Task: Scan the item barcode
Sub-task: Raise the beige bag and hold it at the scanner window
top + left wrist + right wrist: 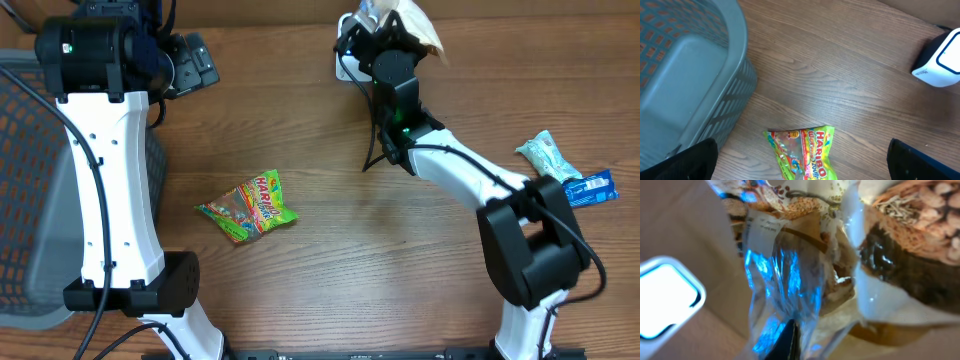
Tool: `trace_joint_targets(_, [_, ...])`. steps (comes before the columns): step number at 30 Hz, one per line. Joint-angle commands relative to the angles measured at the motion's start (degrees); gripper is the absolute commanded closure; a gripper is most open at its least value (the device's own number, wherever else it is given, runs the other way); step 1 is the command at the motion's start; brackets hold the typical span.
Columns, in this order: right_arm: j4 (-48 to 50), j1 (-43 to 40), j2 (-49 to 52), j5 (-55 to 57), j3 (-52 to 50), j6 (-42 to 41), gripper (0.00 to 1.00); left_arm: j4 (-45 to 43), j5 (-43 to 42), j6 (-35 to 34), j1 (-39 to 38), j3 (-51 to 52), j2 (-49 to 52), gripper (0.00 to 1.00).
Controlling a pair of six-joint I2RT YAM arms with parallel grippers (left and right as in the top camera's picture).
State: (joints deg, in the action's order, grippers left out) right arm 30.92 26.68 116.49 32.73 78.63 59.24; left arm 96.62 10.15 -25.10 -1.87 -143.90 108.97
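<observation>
Overhead view: a grey plastic basket (20, 180) sits at the far left edge of the wooden tabletop (330, 270). The left arm (105, 170) rises just beside it, partly over its rim. The left end effector (195, 62) is up near the back edge, its fingers spread wide and holding nothing. Right of that arm, a Haribo gummy bag (248, 207) lies flat on the bare wood, well apart from everything else.

Further right, at the back of the tabletop, a white barcode scanner (343, 68) shows only as a sliver beside the right end effector (385, 40). That end effector is clamped on a snack package (412, 25) held up next to the scanner. The right arm (480, 185) stretches back from there to its base at the lower right. A mint-green wrapper (548, 155) and a blue packet (592, 188) lie close together near the right edge.

Left wrist view: the basket (685, 75) fills the left side, the gummy bag (800, 152) lies low in the middle, and the scanner (940, 60) stands at the right.

Right wrist view: the scanner's window (665, 297) glows at the left. The clear, crinkled film of the snack package (790, 275) is pinched by a dark fingertip (788, 340), and a brown printed panel shows to the right. Whether a barcode faces the window cannot be told.
</observation>
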Motion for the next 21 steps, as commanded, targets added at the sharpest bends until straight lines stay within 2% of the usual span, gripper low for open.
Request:
trace_joint_targets(1, [2.73, -2.73, 3.89, -6.51, 0.57, 7.52, 0.96, 0.04, 0.74, -0.22, -0.02, -0.63, -0.66, 0.0])
trace_joint_targets(12, [10.62, -3.78, 7.8, -14.86, 0.61, 17.84, 0.96, 0.04, 0.74, -0.22, -0.02, -0.63, -0.66, 0.01])
trace_joint_targets(21, [12.81, -4.26, 12.48, -14.19, 4.57, 17.97, 0.96, 0.04, 0.74, -0.22, -0.02, -0.63, -0.66, 0.0])
